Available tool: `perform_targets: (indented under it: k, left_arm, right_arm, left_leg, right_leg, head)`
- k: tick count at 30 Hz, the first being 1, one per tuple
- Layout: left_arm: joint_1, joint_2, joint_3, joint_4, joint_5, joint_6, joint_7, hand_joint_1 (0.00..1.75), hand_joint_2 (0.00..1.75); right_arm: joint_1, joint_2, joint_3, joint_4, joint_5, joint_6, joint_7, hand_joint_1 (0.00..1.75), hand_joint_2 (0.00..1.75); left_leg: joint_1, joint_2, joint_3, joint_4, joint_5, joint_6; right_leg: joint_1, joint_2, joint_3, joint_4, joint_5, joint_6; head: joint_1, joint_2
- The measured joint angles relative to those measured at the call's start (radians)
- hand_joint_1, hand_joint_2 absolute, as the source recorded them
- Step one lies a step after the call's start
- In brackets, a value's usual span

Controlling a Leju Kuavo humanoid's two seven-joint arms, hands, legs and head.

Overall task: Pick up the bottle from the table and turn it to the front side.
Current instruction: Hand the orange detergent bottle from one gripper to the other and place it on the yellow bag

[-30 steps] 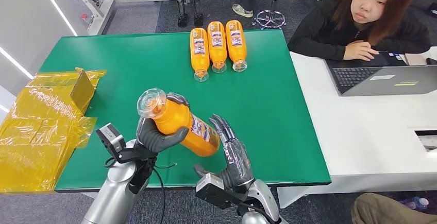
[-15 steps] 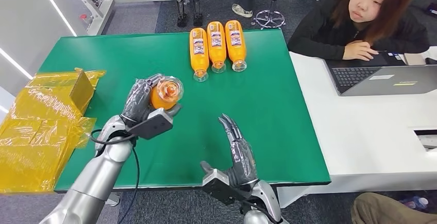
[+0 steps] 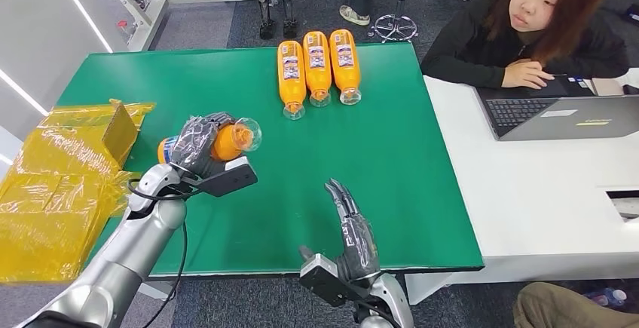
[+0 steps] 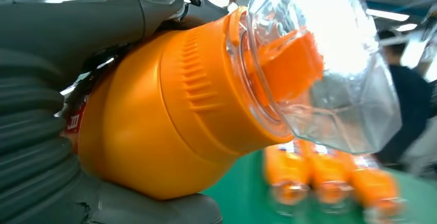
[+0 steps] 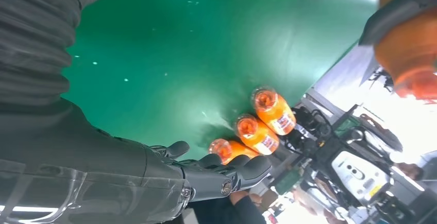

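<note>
I see the bottle in my left hand, held on its side above the left part of the green table, with its clear cap pointing to the right and its orange base poking out to the left of the fingers. The left hand wraps around the bottle's middle, dark fingers over the top; from the left wrist camera the orange shoulder of the bottle and the transparent cap fill most of what I get, with the grey thumb pressed under the body. I cannot make out the label's facing from here.

My right hand is near the front edge of the table, well apart from the bottle, fingers straight and slightly parted, gripping nothing; the right wrist camera shows those fingers stretched out over the green surface.

At the far edge of the table three more orange bottles lie side by side, touching, caps toward me. A yellow plastic-wrapped box sits at the left edge. To the right a person in black sits at a white desk with a laptop.
</note>
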Motion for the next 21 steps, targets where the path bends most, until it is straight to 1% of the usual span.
perform_targets:
  k: [3,5,8,14,21]
  left_arm:
    - [-0.033,0.018,-0.050,0.041,-0.154,0.003,0.100,1.75,1.75]
    - [-0.055,0.031,-0.089,0.074,-0.242,-0.030,0.164,1.75,1.75]
    - [-0.075,0.053,-0.139,0.119,-0.323,-0.097,0.229,1.75,1.75]
    - [-0.096,0.110,-0.215,0.206,-0.404,-0.217,0.327,1.75,1.75]
    - [-0.103,0.167,-0.227,0.270,-0.404,-0.324,0.418,1.75,1.75]
  right_arm:
    - [0.007,0.000,-0.007,0.000,0.003,-0.001,0.007,0.00,1.75]
    - [0.012,0.000,-0.011,0.000,0.003,-0.003,0.009,0.00,1.75]
    - [0.017,0.000,-0.017,0.000,0.003,-0.006,0.010,0.00,1.75]
    - [0.021,0.000,-0.026,0.000,-0.001,0.002,0.009,0.00,1.75]
    - [0.023,-0.003,-0.026,-0.003,-0.021,0.016,0.006,0.00,1.75]
  left_leg:
    - [0.000,0.000,0.000,0.000,0.000,0.000]
    - [0.000,0.000,0.000,0.000,0.000,0.000]
    - [0.000,0.001,0.000,0.000,0.000,0.000]
    - [0.001,0.003,0.000,-0.001,0.000,-0.001]
    - [0.001,0.003,0.000,-0.001,0.000,-0.001]
  right_leg:
    - [0.000,0.000,0.000,0.000,0.000,0.000]
    - [0.000,0.000,0.000,0.000,0.000,0.000]
    - [0.000,0.001,0.000,0.000,0.000,0.000]
    - [0.000,0.003,-0.001,0.000,0.000,0.000]
    - [0.001,0.003,-0.002,0.000,0.000,0.000]
  head:
    - [0.000,0.000]
    - [0.000,0.000]
    - [0.000,0.000]
    - [0.000,0.000]
    - [0.000,0.000]
